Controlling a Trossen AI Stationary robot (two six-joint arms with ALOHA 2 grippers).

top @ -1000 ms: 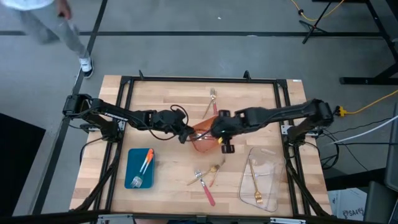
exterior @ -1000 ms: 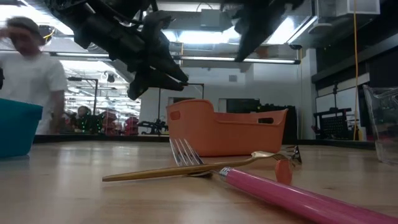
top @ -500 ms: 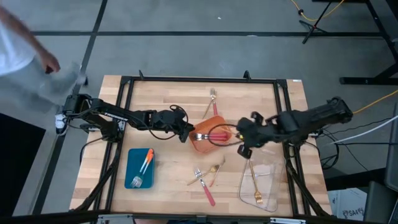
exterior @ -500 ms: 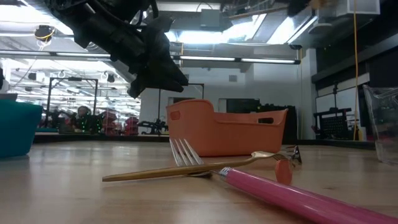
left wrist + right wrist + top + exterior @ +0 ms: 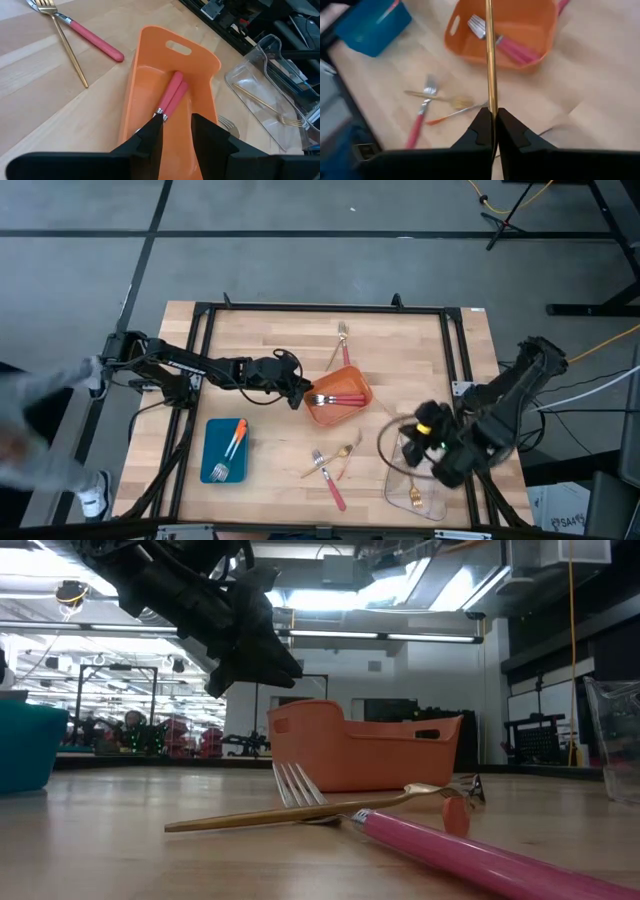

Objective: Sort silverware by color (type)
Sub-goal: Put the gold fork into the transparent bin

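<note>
An orange tray (image 5: 322,416) at the table's middle holds two pink-handled forks (image 5: 172,95). My left gripper (image 5: 176,137) hangs open just above the tray's left end, nothing between its fingers. My right gripper (image 5: 493,120) is over the clear tray (image 5: 430,505) at the near right, shut on a gold fork (image 5: 489,55). Another gold fork (image 5: 413,498) lies in the clear tray. A blue tray (image 5: 215,442) at the near left holds two orange-handled forks (image 5: 236,436). Loose forks (image 5: 330,470) lie on the table near the front, and two more forks (image 5: 340,345) lie at the far side. My right gripper pinches the gold fork's thin handle (image 5: 491,102) between its two shut fingers. The handle runs straight out past the fingertips, along the fingers, and leaves the picture; its tines do not show. The fork is lifted clear of the table and the trays.
The loose forks near the front are a pink-handled one (image 5: 470,855), a gold one (image 5: 300,812) and an orange-handled one, crossing each other. A black frame (image 5: 330,308) runs around the tabletop. A blurred person (image 5: 40,420) passes beyond the table's left edge.
My right gripper has swung from over the orange tray toward the table's right and near edges, rolling its wrist, and now hangs over the clear tray. A person has walked along the table's left side from far to near.
</note>
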